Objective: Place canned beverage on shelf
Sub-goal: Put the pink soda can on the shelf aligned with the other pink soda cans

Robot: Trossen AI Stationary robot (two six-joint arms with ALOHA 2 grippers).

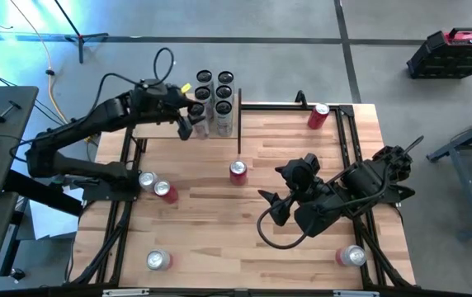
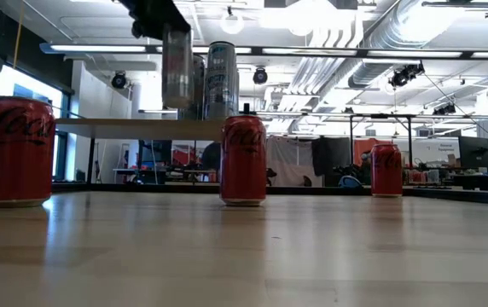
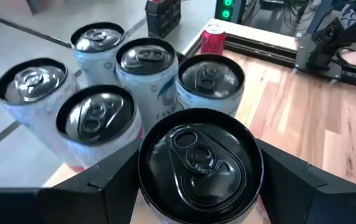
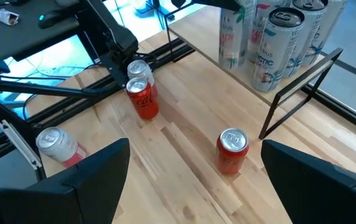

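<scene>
above shelf (image 1: 188, 136), can (image 3: 200, 163) between left jaws

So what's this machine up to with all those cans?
The left gripper holds a tall can in its jaws, hanging just above the shelf beside five cans already standing there. The right gripper waits open over the table's middle. Red cola cans stand scattered on the tabletop.

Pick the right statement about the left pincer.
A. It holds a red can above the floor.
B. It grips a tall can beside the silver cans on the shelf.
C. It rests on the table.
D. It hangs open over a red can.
B: the left pincer is closed round a tall can, right beside the five silver cans on the shelf.
</scene>
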